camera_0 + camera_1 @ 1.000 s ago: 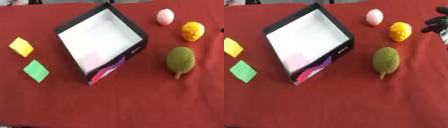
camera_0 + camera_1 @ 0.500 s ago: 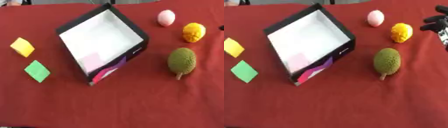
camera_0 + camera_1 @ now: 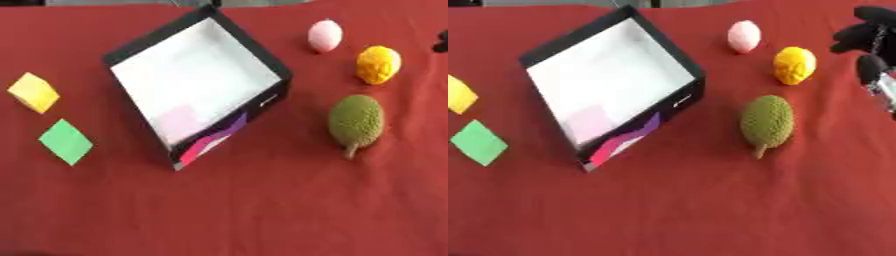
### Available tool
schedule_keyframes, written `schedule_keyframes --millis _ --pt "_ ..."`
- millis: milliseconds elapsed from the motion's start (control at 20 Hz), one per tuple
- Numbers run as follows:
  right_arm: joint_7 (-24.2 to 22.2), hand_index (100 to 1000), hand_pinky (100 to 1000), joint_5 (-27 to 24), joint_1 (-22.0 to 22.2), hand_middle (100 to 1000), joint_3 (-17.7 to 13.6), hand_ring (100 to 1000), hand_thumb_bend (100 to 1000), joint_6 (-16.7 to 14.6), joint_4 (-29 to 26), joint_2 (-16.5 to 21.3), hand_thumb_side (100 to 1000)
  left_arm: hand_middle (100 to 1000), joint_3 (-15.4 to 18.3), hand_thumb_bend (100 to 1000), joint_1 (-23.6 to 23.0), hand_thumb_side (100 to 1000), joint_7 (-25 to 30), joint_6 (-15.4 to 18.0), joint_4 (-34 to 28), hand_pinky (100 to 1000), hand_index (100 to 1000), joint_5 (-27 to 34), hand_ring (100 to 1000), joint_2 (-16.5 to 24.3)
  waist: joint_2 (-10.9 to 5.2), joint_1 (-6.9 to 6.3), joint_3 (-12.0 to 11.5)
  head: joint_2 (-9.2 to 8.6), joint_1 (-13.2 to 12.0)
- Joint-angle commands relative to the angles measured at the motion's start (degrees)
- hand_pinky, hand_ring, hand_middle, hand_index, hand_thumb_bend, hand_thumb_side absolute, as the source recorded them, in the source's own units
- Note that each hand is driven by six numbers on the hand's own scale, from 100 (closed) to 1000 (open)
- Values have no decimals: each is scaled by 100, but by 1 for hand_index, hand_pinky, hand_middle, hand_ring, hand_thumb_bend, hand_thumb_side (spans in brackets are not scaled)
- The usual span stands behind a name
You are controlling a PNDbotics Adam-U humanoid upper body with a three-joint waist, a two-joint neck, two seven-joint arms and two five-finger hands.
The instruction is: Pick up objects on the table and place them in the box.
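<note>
Red cloth covers desk (image 3: pixel 262 210). Left eye view: we see black box (image 3: pixel 197 85) at centre, a pale pink block inside; pink egg-shaped object (image 3: pixel 325 36), yellow ball (image 3: pixel 378 64), green spiky fruit (image 3: pixel 355 120) lie to its right, yellow block (image 3: pixel 33 92) and green block (image 3: pixel 66 141) to its left. Right eye view: our right hand (image 3: pixel 870 45) near yellow ball, apart from it, fingers spread, holding nothing. Left hand unseen. We judge ball light, bumpy; take it across the middle.

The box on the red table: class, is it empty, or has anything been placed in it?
Not empty. The box shows a pale pink block on its white floor; the green fruit, yellow fruit and pink egg shape lie outside it.
</note>
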State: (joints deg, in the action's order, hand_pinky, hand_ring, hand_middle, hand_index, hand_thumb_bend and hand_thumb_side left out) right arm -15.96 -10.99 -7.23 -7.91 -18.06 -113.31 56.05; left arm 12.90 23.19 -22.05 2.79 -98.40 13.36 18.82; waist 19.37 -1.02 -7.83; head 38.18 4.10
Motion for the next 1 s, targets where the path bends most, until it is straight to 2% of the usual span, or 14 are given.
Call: schedule_keyframes --millis 50,100,250,350,400,500,750,1000 --pt "-40 968 934 496 -142 839 212 841 100 -331 -128 785 229 711 38 100 20 732 3 -6 -34 689 747 -49 854 222 -151 18 10 10 -12" --pt "-45 970 930 652 -184 846 294 848 100 -395 -128 925 203 711 31 100 17 732 12 -8 -28 689 747 -50 854 228 -156 23 10 14 -5" --pt "-34 972 927 1184 -260 862 571 862 100 -467 -128 1335 211 709 12 100 16 731 32 -10 -14 688 746 -48 854 241 -165 32 1 33 21" --pt "5 970 925 1595 -282 872 757 873 100 -449 -128 1544 258 709 -5 100 15 732 46 -13 -2 688 746 -44 855 251 -168 38 -5 43 29" --pt "21 970 927 1807 -281 880 857 882 100 -439 -128 1628 309 709 -16 100 16 733 56 -14 4 688 746 -43 855 256 -168 41 -10 44 41" --pt "11 971 929 2273 -248 885 1102 890 100 -410 -128 1780 344 708 -34 100 23 732 77 -17 16 688 746 -40 855 263 -167 49 -27 48 69" --pt "50 973 927 3106 -132 873 1579 890 100 -264 -128 1790 320 705 -55 100 48 732 100 -18 24 688 746 -29 855 254 -163 56 -66 50 125" --pt "321 976 921 3426 -112 862 1758 875 100 34 -128 1672 380 701 -80 100 49 732 128 -24 43 688 745 -23 855 254 -155 46 -76 54 147"
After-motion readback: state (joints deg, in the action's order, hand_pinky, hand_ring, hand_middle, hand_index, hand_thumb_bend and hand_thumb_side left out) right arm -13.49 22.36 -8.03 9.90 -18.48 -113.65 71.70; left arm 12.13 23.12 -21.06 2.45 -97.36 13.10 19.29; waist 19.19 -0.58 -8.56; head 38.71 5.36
